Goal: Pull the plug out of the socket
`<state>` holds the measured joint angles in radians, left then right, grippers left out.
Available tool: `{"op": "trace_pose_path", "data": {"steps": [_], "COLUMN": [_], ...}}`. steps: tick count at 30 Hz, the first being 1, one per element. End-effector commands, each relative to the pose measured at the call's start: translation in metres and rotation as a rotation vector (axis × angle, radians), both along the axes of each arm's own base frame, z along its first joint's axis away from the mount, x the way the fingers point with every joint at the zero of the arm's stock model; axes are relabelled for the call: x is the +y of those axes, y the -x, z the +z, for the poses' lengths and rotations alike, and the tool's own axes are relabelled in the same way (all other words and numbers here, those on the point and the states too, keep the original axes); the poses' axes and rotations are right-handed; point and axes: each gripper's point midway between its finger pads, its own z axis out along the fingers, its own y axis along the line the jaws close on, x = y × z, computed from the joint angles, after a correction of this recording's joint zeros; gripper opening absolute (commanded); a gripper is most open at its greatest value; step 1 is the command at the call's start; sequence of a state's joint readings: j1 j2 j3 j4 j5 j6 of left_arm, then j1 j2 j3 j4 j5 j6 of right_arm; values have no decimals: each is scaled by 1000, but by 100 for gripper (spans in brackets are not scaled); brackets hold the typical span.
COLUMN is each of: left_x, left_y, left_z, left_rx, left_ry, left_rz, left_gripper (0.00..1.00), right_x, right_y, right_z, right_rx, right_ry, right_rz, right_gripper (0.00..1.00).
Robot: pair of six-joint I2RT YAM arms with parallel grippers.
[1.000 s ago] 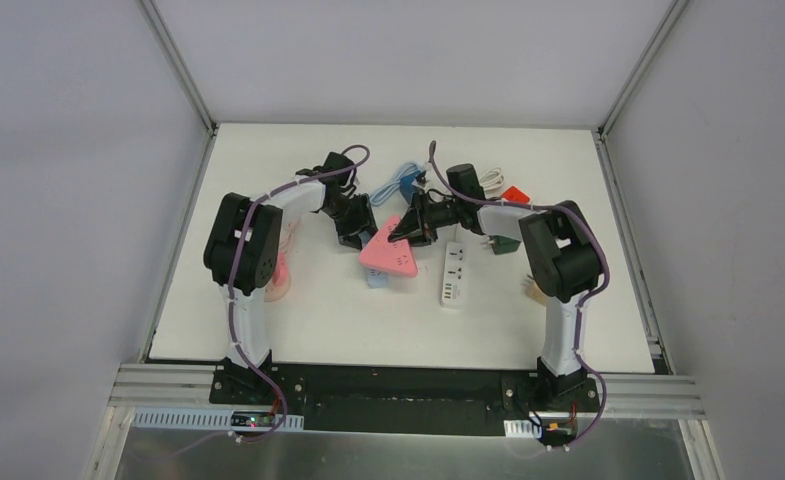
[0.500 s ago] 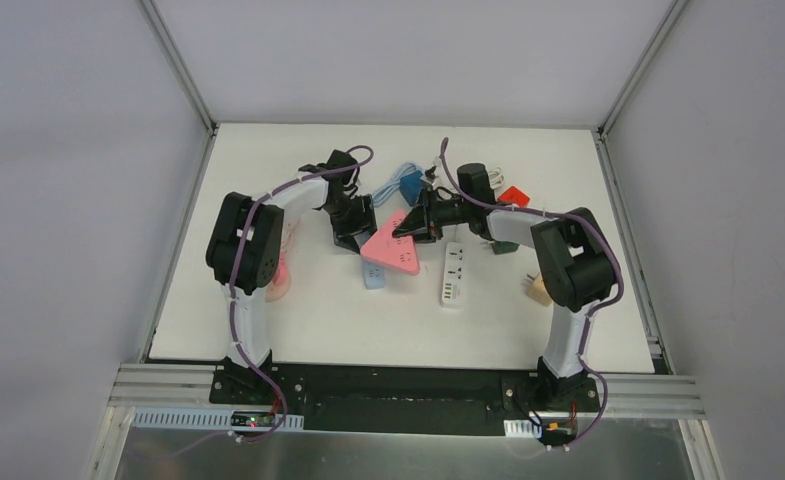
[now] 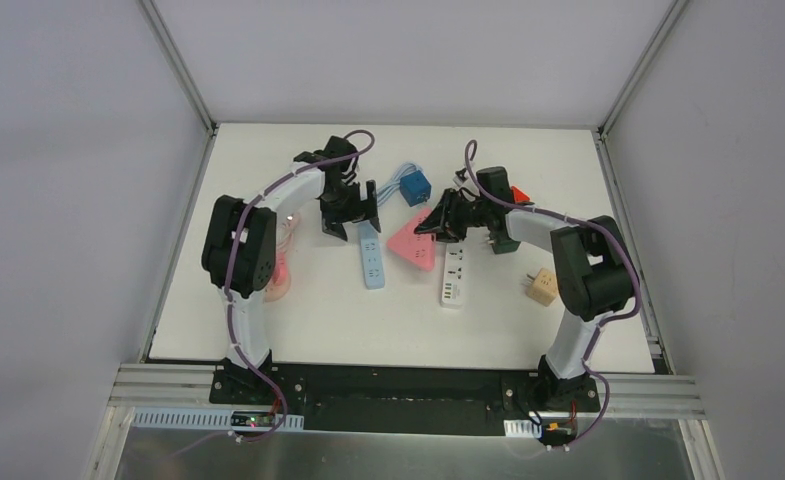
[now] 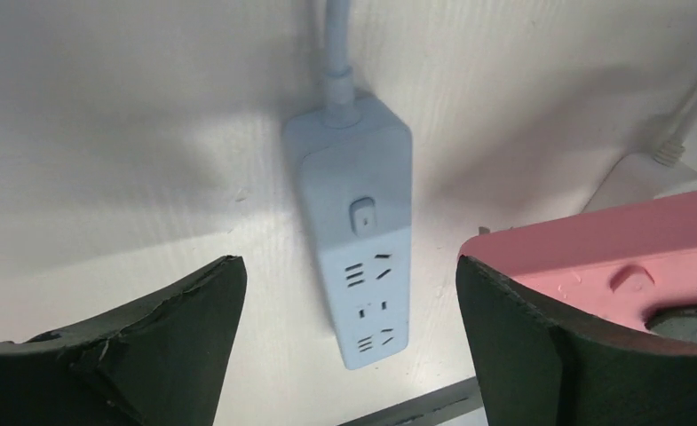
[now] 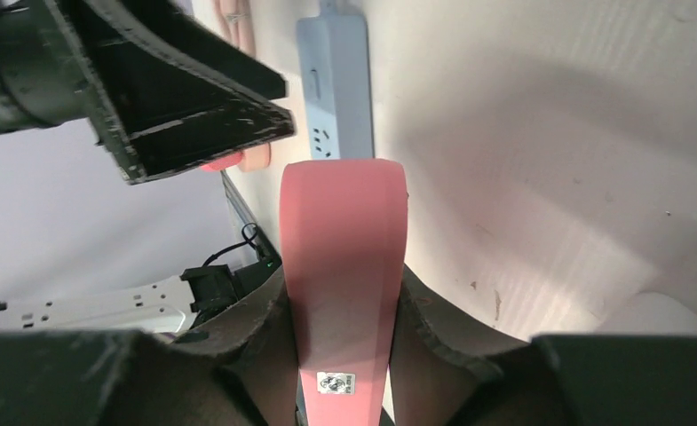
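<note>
Clenching a pink triangular socket point(image 5: 343, 222), the right gripper point(image 5: 344, 297) sits beside the left gripper point(image 4: 349, 302), which hangs released, jaws wide, over a blue socket strip point(image 4: 355, 213), seemingly not touching it.

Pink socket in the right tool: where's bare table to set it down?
Near edge of the table, in front of the blue strip and white strip, is bare; so is the far-right corner behind the red block. Crowded between the strips.

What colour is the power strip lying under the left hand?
The power strip is light blue, clearest in the left wrist view.
</note>
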<state>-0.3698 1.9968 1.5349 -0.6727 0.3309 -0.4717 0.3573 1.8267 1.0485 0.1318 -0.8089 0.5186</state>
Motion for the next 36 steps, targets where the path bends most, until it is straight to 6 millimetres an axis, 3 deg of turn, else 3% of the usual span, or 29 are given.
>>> {"op": "trace_pose_path", "data": {"steps": [1, 7, 13, 18, 24, 28, 32, 36], "left_x": [42, 84, 111, 129, 152, 172, 204, 236], "left_y": [-11, -21, -24, -25, -24, -18, 1, 32], "left_z": [41, 79, 105, 122, 132, 128, 112, 78], "left_rx": [-177, -368, -457, -505, -509, -458, -348, -191], "left_ry": [-143, -314, -372, -382, -384, -378, -402, -374], "left_rz": [55, 128, 203, 273, 361, 442, 576, 746], "left_gripper": [91, 95, 99, 99, 99, 96, 95, 95], "right_x": [-4, -4, -10, -24, -45, -53, -57, -58], "right_y": [-1, -1, -9, -22, -35, -43, -46, -45], "right_z": [-9, -18, -20, -17, 0, 19, 39, 50], "right_rx": [3, 21, 1, -52, -151, -214, -264, -292], "right_ry": [48, 65, 112, 220, 334, 352, 346, 341], "right_rz": [-18, -18, -63, -135, -226, -277, -309, -317], "right_gripper": [5, 31, 63, 81, 85, 85, 85, 85]}}
